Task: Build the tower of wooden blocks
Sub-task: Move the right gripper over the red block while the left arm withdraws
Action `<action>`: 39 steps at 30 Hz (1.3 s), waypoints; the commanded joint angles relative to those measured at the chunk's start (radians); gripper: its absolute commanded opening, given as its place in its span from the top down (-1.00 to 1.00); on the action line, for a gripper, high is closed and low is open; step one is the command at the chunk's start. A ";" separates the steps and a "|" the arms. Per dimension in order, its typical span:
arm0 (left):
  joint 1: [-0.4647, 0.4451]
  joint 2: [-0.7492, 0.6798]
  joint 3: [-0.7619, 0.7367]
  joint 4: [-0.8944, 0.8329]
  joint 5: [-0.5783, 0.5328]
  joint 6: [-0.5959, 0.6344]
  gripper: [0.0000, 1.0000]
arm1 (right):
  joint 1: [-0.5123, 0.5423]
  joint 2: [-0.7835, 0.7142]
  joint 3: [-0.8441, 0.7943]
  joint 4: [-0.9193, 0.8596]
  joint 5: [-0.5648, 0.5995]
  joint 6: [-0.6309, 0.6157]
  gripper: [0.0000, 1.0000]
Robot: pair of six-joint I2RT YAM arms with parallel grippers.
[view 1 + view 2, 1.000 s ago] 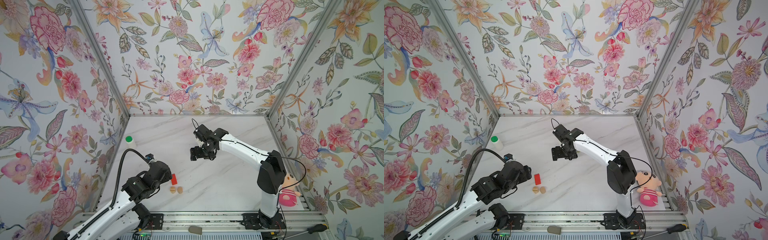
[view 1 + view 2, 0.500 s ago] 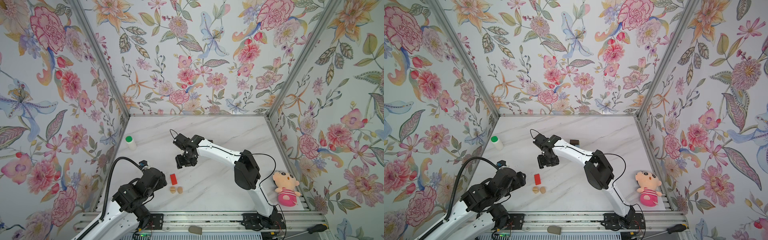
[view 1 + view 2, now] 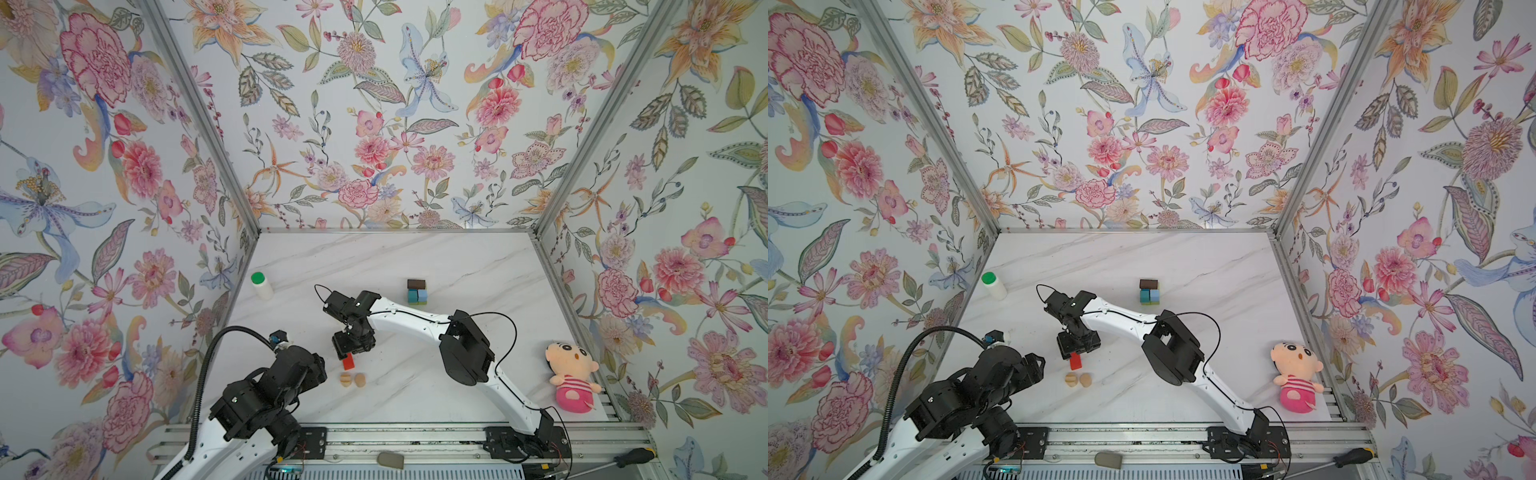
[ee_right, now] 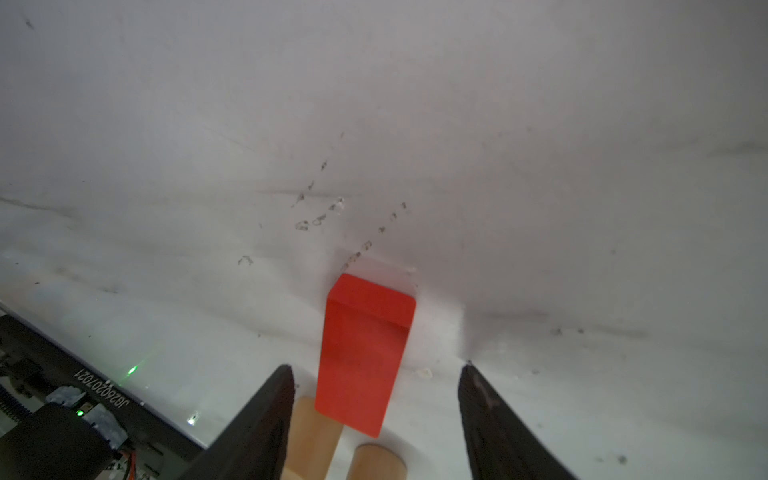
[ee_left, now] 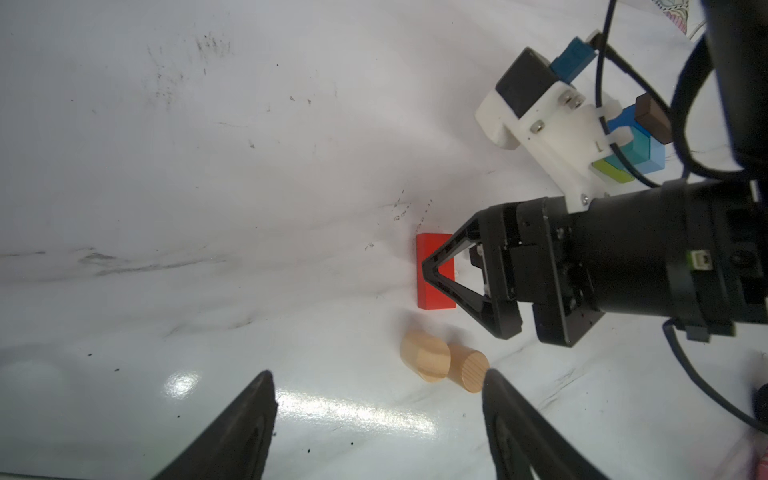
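Right claw, jaws parted and empty, straddles the red oblong wooden block lying on the white marble surface (long axis running between the jaws, so closing should pinch its narrow width); the wide-open left claw sits farther off.

Floral wallpaper walls on three sides, metal corner posts, white marble-look tabletop with grey veins and scuffs, aluminium rail along front edge, bright even light
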 commanded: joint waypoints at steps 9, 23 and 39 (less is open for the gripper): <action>0.010 0.014 0.064 -0.040 -0.065 0.042 -0.60 | 0.027 0.073 0.086 -0.129 0.172 0.021 -0.15; 0.010 0.122 0.107 0.059 -0.104 0.131 -0.62 | -0.035 -0.006 0.023 -0.128 0.221 0.017 0.00; 0.010 0.085 0.120 0.020 -0.126 0.135 -0.62 | 0.000 0.025 0.155 -0.128 0.149 0.007 -0.15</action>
